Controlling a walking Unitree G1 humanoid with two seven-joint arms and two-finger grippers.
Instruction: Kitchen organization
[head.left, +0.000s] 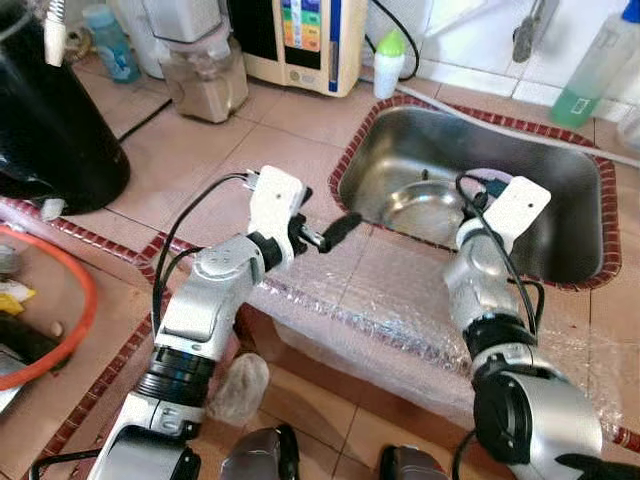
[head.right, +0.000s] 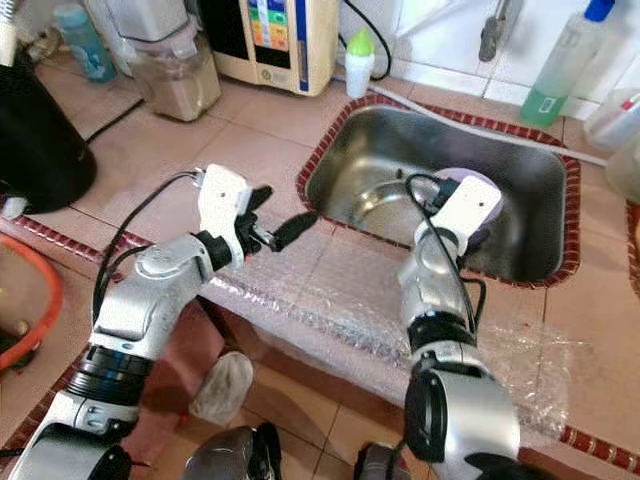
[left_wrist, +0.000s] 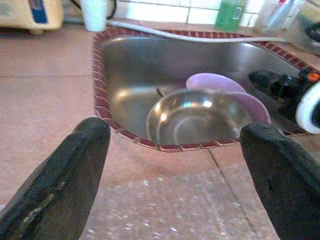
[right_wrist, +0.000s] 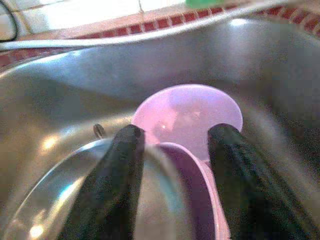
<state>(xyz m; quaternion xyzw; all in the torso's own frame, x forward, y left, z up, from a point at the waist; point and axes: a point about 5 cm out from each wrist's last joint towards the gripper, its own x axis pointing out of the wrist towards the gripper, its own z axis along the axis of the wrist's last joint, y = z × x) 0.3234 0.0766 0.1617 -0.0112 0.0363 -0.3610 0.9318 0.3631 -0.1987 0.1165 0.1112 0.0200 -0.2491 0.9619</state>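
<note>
steel lines the sink (head.left: 560, 180), and in it sits a metal bowl (left_wrist: 192, 117) with two purple plates (right_wrist: 187, 112) leaning behind it, probably left there for washing or sorting. right claw (right_wrist: 175, 145) reaches down into the sink with its fingers a moderate gap apart, straddling the nearer plate's rim just beside the bowl; they look placed to pinch that plate but are not closed on it. left claw (head.left: 325, 235) hovers over the tiled surface (head.left: 230, 150) at the sink's front edge, fingers spread wide and empty (bubble wrap (head.left: 390, 310) covers the surface edge below it).
</note>
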